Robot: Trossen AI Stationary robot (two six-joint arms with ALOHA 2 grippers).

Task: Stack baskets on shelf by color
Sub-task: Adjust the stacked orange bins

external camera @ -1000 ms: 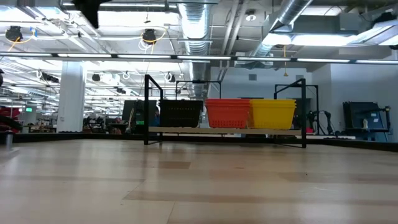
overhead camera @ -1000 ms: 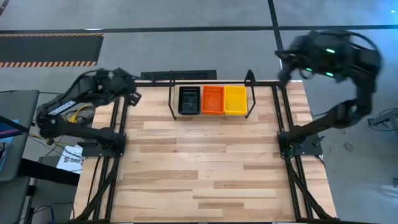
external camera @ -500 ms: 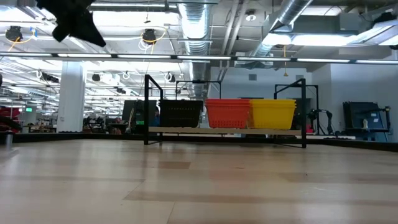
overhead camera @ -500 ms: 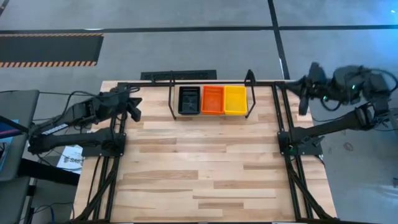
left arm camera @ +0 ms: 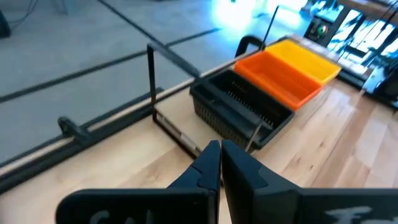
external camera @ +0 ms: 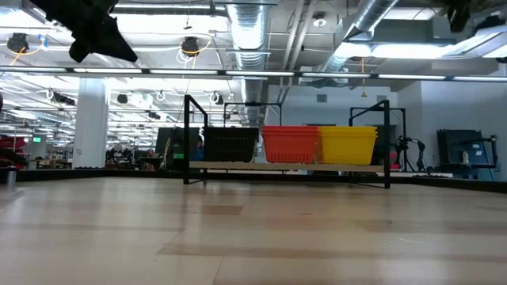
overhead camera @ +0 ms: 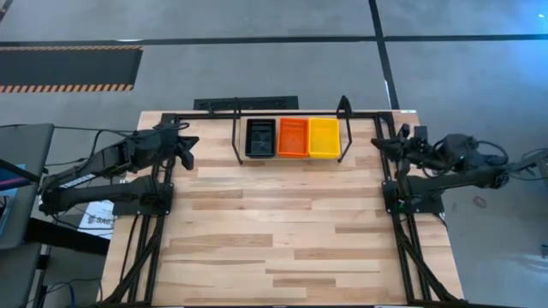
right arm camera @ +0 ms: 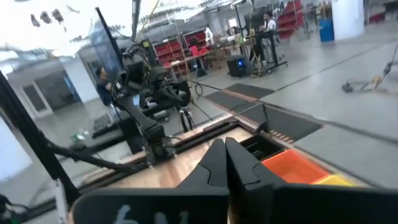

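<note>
Black, red-orange and yellow plastic mesh baskets [overhead camera: 292,138] are seen sorted on the thin black metal-rod shelf [overhead camera: 237,142]; left gripper [overhead camera: 185,147] and right gripper [overhead camera: 385,144], jaws closed and empty, are best parked clear at the counter [overhead camera: 274,231] sides.

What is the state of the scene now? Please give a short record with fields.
shelf: at the far edge of the table
black baskets: on the shelf, toward the left arm
red-orange baskets: middle
yellow baskets: toward the right arm
left gripper: shut, empty, beside the table's left edge
right gripper: shut, empty, at the table's right edge
</note>
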